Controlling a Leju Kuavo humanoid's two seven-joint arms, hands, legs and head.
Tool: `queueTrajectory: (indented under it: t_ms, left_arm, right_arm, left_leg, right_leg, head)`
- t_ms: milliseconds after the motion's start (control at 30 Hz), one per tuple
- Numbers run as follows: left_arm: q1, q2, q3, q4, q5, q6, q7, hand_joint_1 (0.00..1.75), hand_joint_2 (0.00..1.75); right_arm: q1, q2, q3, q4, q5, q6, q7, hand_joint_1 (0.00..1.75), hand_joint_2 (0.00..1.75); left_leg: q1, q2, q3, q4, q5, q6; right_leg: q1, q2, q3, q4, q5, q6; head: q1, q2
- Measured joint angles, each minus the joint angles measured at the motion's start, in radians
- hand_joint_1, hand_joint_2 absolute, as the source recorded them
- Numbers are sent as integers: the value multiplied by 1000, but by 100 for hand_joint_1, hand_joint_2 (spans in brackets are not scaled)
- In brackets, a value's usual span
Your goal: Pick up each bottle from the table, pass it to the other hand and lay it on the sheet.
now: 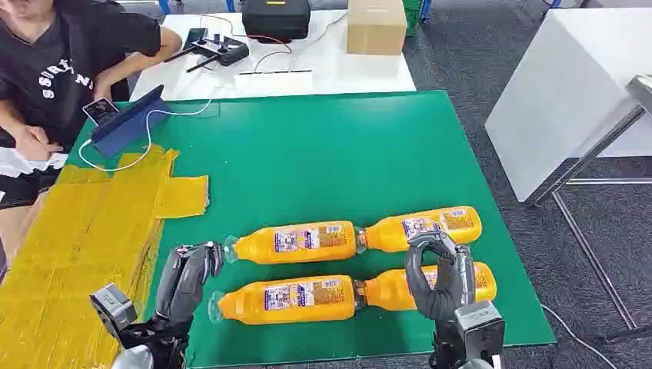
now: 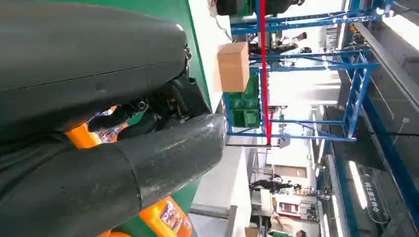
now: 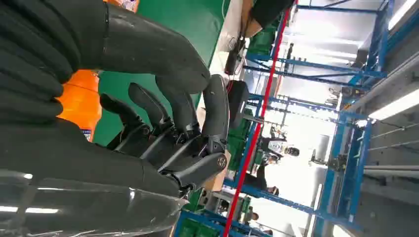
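In the head view we see four orange bottles lying on the green table in two rows. Our right hand arches over the near right bottle, fingers curled above it, but it holds nothing. Our left hand hangs empty beside the far left bottle, just apart from its cap. The yellow sheet lies further left.

In the left wrist view our left hand looms over orange bottle parts.

In the right wrist view our right hand has its fingers bent and spread, with a bottle behind them.
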Motion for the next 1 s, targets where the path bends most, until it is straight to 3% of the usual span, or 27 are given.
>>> queueTrajectory:
  t_ms: [67,133,200,233,267,367,467,633,667,700,833,867,1000]
  left_arm:
    - [0,0,0,0,0,2,2,175,0]
    - [-78,27,-12,5,31,41,133,175,0]
    - [-367,66,-19,97,150,-18,318,175,0]
    - [-461,76,-4,153,192,-42,349,175,0]
    - [-506,78,16,176,193,-47,333,175,0]
    - [-461,71,28,231,157,-36,221,175,0]
    - [-336,52,24,289,159,2,132,175,0]
    - [-264,34,16,330,182,24,136,175,0]
    - [-251,32,13,337,180,23,138,73,0]
    - [-241,31,10,345,178,20,139,0,0]
    - [-218,28,0,365,174,16,140,0,0]
    - [-216,27,-1,370,174,19,142,0,0]
    - [-195,8,-2,387,214,15,126,0,0]
  right_arm:
    - [0,0,0,0,-1,0,2,175,175]
    - [-78,-21,12,9,-70,-29,129,175,175]
    - [-395,-36,22,121,-207,0,364,175,175]
    - [-517,-34,20,186,-254,23,448,175,175]
    - [-574,-31,15,218,-266,35,460,175,175]
    - [-585,-17,23,293,-269,30,350,175,175]
    - [-492,0,50,346,-276,5,251,175,175]
    - [-434,8,79,365,-306,-12,241,175,175]
    - [-423,10,84,369,-305,-15,242,14,175]
    - [-415,11,90,372,-305,-17,242,0,0]
    - [-397,17,103,379,-304,-27,242,0,0]
    - [-394,18,104,380,-303,-29,243,0,175]
    - [-381,19,124,387,-295,-35,255,0,175]
  left_leg:
    - [0,0,0,0,0,0]
    - [0,0,-5,0,5,1]
    - [0,0,-26,3,22,-1]
    - [-1,1,-34,2,26,-1]
    - [-1,2,-31,1,26,0]
    - [1,1,2,0,18,-3]
    - [1,-1,-8,1,17,-4]
    - [1,0,-13,0,14,-3]
    - [1,0,-13,0,14,-3]
    - [1,0,-13,0,14,-3]
    - [1,-1,-13,0,13,-2]
    - [1,-1,-13,0,13,-2]
    - [1,0,-13,0,13,-2]
  right_leg:
    - [0,0,0,0,0,0]
    - [0,0,-3,0,2,0]
    - [-1,0,-24,1,23,0]
    - [-2,1,-32,0,28,-1]
    - [-2,1,-29,-1,28,-2]
    - [0,1,2,-2,17,-3]
    - [1,0,-8,0,14,-2]
    - [0,0,-12,-1,13,-2]
    - [0,0,-12,-1,13,-2]
    - [0,0,-12,-1,13,-2]
    - [0,0,-12,-1,13,-2]
    - [0,0,-12,-1,13,-2]
    - [0,0,-12,-1,13,-2]
  head:
    - [0,0]
    - [0,0]
    - [1,0]
    - [0,0]
    - [-3,0]
    - [-1,0]
    - [-2,0]
    - [-2,0]
    - [-2,0]
    - [-1,0]
    - [-2,0]
    - [-2,0]
    - [-2,0]
